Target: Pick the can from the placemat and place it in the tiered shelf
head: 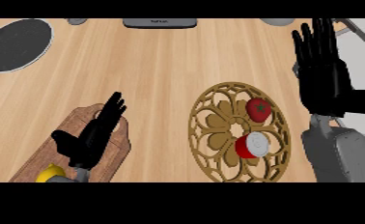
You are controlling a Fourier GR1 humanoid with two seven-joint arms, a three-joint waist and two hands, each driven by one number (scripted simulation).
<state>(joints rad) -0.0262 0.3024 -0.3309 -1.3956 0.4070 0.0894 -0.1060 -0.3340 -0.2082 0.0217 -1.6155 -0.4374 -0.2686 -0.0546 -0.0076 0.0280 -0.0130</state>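
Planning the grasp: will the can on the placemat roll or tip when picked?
The can looks short and wide, standing on end, so it probably won't tip easily. Knocked onto its round side, it could roll. The openwork placemat gives uneven footing, and the tomato sits close behind.

shelf (351, 26) cut off, lemon (50, 174) half hidden

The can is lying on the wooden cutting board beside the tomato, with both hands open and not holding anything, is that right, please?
Not quite: the head view shows the can lying on the round lattice placemat, not on the wooden cutting board. The rest holds: the tomato sits beside it, and the left hand and right hand are both open and hold nothing.
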